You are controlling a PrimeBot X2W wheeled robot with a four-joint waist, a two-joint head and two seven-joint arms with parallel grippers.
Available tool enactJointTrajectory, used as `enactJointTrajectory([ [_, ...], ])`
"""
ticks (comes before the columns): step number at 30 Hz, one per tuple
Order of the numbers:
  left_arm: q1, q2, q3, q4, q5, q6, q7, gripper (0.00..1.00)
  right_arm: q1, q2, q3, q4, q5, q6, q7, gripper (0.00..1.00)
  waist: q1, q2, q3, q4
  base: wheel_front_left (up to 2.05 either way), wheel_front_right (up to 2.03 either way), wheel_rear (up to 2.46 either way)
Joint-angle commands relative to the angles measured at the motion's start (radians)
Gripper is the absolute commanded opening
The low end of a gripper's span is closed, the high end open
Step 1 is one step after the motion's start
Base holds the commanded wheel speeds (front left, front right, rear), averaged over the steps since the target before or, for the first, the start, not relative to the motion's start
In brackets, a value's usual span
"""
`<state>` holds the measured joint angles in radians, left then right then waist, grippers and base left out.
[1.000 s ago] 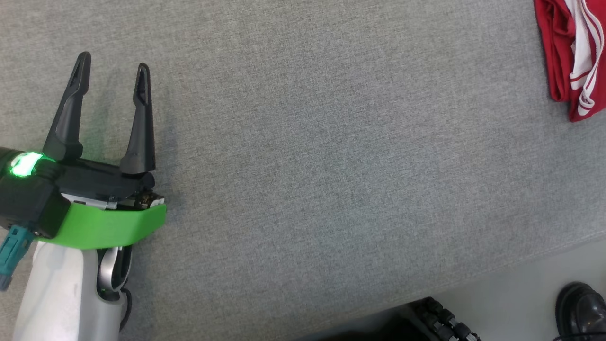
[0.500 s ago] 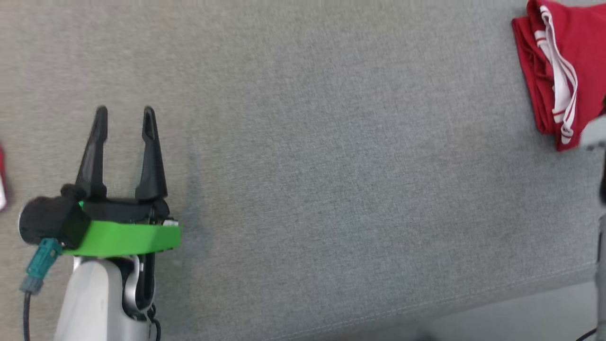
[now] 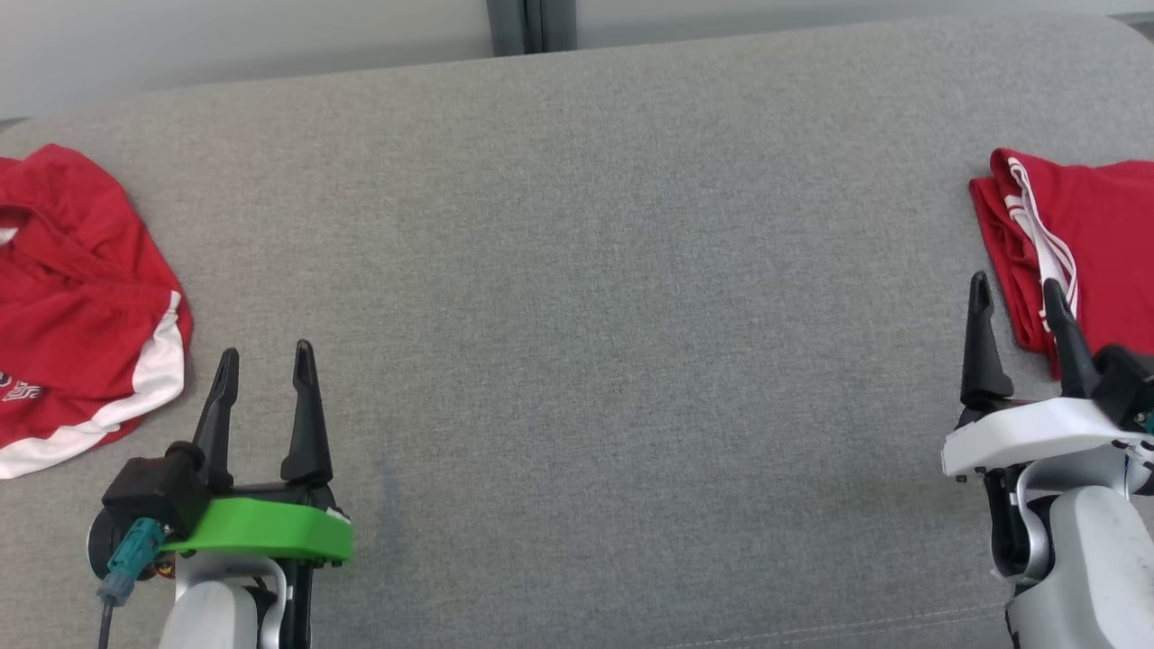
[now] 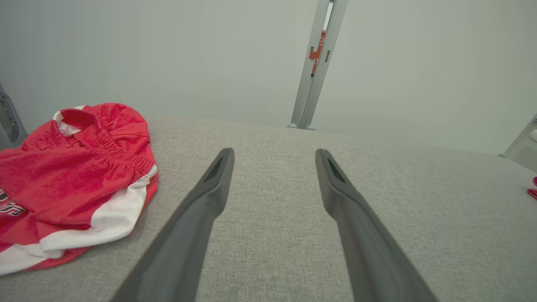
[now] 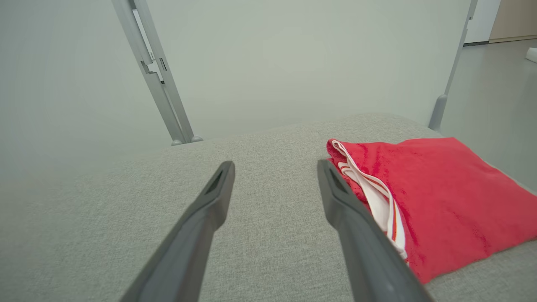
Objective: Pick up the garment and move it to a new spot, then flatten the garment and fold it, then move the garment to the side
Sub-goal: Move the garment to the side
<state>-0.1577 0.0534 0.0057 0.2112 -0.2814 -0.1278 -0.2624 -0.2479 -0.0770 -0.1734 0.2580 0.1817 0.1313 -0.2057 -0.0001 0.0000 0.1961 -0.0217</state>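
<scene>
L gripper and R gripper are both gaping wide, gripping nothing. You're facing a crumpled garment lying untouched at frame left, pickup pending; folded garment at right edge prob. done.

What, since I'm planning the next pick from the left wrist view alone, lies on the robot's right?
Observer: A folded red garment with white stripes lies at the right end of the grey cushion.
Operator: Is the right gripper holding it?
Observer: No. The right gripper is open, with its fingers near the folded edge and nothing gripped.
Operator: Where is my crumpled one relative to it?
Observer: The crumpled red garment lies at the opposite, left end, with bare cushion between the two.
</scene>
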Motion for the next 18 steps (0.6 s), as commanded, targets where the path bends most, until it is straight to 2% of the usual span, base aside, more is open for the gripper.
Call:
enactJointTrajectory([
  [1,0.023,-0.001,0.003,0.014,-0.001,-0.004,-0.003,1.00,0.024,0.004,0.007,0.002,0.000,-0.001,-0.007,1.00,0.0001,0.0000,-0.096,0.053,0.00,0.00,0.00],
  [9,0.063,-0.002,-0.008,0.078,-0.013,-0.004,-0.003,1.00,0.087,0.019,0.042,0.046,-0.040,-0.001,-0.005,1.00,0.0001,0.0000,-0.174,0.053,0.00,0.00,0.00],
  [18,0.072,-0.002,-0.022,0.105,-0.023,-0.004,-0.003,1.00,0.120,0.024,0.071,0.086,-0.070,-0.001,-0.003,1.00,0.0001,0.0000,-0.203,0.047,0.00,0.00,0.00],
])
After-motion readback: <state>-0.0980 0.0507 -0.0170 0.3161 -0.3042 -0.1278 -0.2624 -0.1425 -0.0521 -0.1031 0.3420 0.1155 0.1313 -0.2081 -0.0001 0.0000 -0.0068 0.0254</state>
